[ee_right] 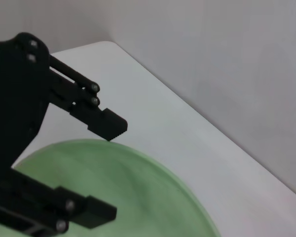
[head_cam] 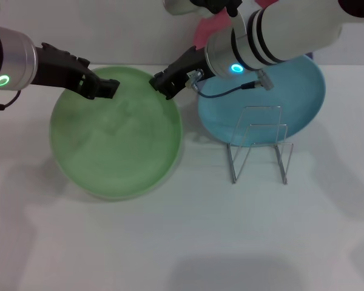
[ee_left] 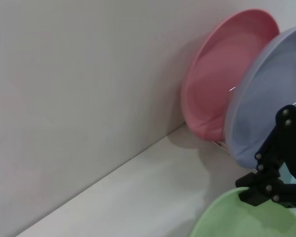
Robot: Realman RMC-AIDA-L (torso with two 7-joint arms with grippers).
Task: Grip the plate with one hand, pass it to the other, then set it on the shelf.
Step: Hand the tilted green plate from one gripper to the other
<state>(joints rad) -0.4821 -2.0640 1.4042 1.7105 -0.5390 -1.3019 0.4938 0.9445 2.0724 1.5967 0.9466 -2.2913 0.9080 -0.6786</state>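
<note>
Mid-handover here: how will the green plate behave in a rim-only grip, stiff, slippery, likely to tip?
The green plate looks like thin rigid plastic, so probably light and stiff. Its smooth surface may be slippery. Both the left gripper and right gripper are at its far rim, so the wide disc could sag or swing.

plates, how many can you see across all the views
4: green plate between both pincers, turquoise plate behind the wire shelf, pink plate and lavender plate upright by the wall. More may be hidden.

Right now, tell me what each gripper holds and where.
Only the right gripper holds the round light green plastic plate by its far rim; the left gripper is opening at the rim and holds nothing.
</note>
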